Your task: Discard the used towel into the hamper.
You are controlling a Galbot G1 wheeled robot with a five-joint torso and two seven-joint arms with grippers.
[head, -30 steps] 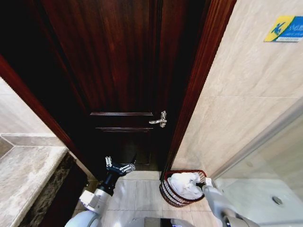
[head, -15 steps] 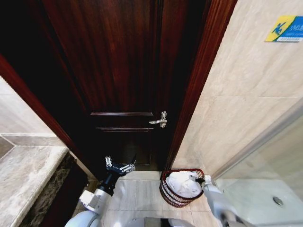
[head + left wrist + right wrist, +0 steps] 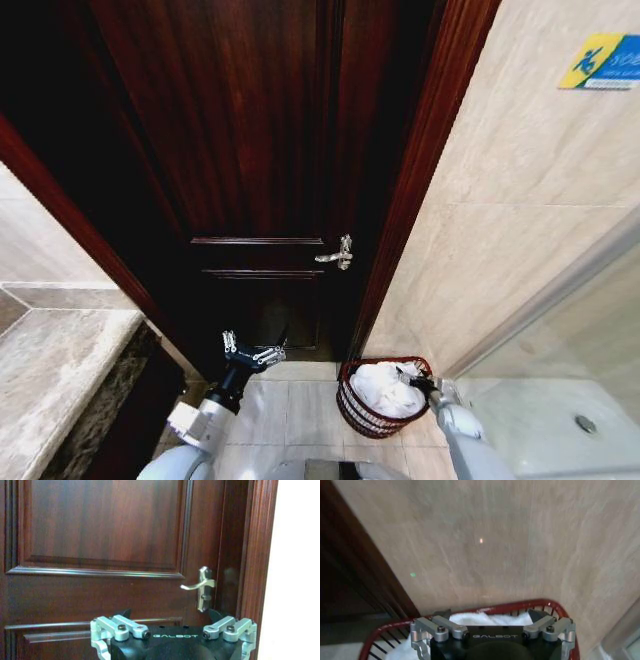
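Observation:
The hamper [image 3: 349,402], a round reddish-brown wire basket, stands on the tiled floor in the corner between the door frame and the beige wall. A white towel [image 3: 384,390] lies crumpled inside it. My right gripper [image 3: 421,382] hovers at the hamper's right rim, open and holding nothing. In the right wrist view the hamper's red rim [image 3: 518,606] and the towel [image 3: 470,619] lie just beyond the spread right gripper [image 3: 489,615]. My left gripper [image 3: 252,352] hangs open to the left, facing the door; the left wrist view shows the left gripper [image 3: 170,613] with its jaws wide apart.
A dark wooden door [image 3: 260,150] with a silver lever handle [image 3: 338,254] stands shut ahead. A stone counter [image 3: 50,370] is at the left. A glass shower partition [image 3: 560,340] and a white tray are at the right. Pale floor tiles [image 3: 300,410] lie between my arms.
My right arm has drawn back and higher beside the hamper's right rim. The towel stays in the hamper. The left arm has not moved.

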